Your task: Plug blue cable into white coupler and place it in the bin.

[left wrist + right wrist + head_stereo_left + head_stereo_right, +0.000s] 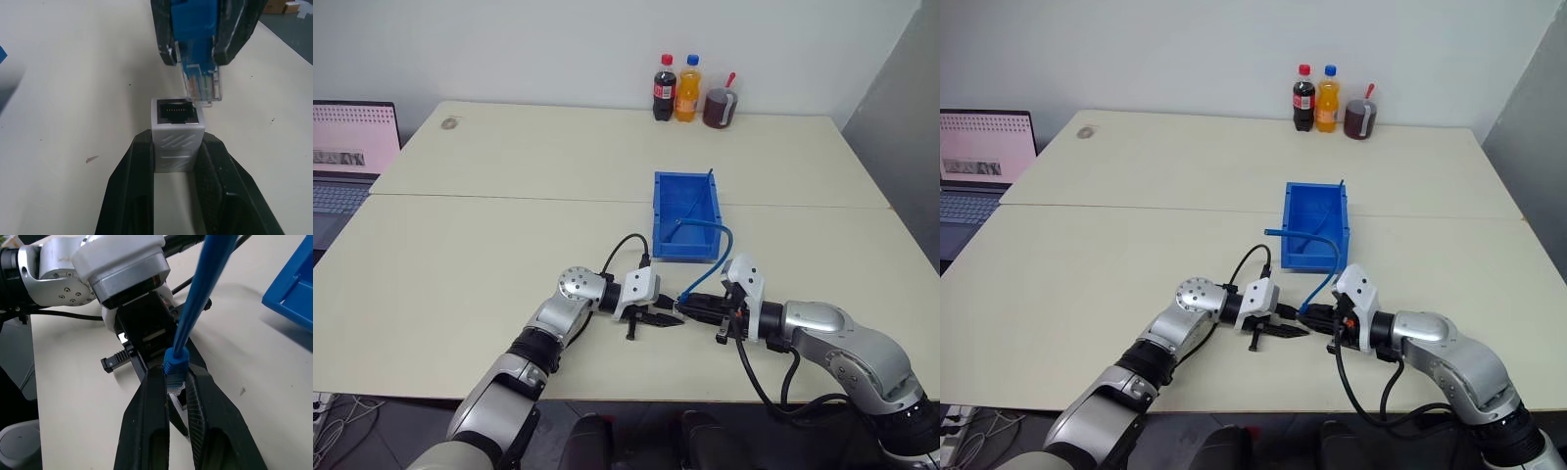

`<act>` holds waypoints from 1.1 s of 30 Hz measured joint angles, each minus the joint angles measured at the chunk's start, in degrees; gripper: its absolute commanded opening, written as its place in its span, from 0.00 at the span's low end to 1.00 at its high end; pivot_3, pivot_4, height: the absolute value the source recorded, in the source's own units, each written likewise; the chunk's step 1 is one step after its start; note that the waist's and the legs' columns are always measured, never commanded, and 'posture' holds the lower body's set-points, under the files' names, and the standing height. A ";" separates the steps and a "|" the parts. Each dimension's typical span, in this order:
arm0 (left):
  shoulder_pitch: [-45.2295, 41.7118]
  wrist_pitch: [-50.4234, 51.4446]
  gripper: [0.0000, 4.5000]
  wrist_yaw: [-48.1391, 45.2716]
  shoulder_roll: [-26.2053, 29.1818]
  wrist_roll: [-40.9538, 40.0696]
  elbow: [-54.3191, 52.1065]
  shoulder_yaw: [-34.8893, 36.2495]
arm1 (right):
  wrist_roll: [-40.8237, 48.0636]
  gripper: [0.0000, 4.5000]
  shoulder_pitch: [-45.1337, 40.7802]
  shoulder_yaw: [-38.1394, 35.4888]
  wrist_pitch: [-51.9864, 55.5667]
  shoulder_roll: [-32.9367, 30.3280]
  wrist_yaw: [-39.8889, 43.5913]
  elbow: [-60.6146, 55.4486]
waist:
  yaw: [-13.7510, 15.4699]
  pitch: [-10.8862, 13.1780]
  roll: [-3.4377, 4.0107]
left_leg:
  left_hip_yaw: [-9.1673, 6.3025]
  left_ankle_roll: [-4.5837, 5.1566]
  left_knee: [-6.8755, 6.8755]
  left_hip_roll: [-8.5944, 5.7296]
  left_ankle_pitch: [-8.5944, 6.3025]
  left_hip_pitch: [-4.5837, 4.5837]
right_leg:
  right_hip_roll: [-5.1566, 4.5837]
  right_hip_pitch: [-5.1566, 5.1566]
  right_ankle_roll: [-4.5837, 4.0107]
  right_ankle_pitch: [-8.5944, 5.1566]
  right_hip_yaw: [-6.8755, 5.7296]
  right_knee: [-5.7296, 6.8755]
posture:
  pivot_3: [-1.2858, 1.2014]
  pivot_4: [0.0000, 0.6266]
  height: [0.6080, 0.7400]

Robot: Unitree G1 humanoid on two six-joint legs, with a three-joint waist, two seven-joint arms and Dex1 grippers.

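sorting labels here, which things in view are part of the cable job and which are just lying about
Job:
blue cable, plug held in right gripper
white coupler, held in left gripper
bin

Lying about:
cola bottle
orange bottle
dark jug
laptop

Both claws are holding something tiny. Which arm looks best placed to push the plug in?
Probably the right. The right gripper pinches the blue cable just behind its plug, whose tip sits at the open socket of the white coupler. The left gripper clamps the coupler, so it likely just steadies it.

Bin just beyond both hands.
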 measured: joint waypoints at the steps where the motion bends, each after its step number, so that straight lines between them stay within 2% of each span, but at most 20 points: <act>1: 0.03 0.21 0.18 0.00 0.01 0.04 -0.16 0.00 | -0.30 0.05 0.00 0.00 -0.16 0.05 0.15 0.19 | 0.00 0.00 0.00 | 0.00 0.00 0.00 0.00 0.00 0.00 | 0.00 0.00 0.00 0.00 0.00 0.00 | 0.52 0.24 1.00; 33: 1.28 3.57 0.18 0.64 0.04 0.22 -2.46 1.01 | -10.22 0.05 -1.28 2.39 -6.73 2.01 6.43 5.36 | -0.09 -0.20 0.06 | 0.01 0.00 0.00 0.02 0.00 0.12 | 0.04 0.06 -0.09 0.05 0.02 0.08 | 0.52 0.24 1.00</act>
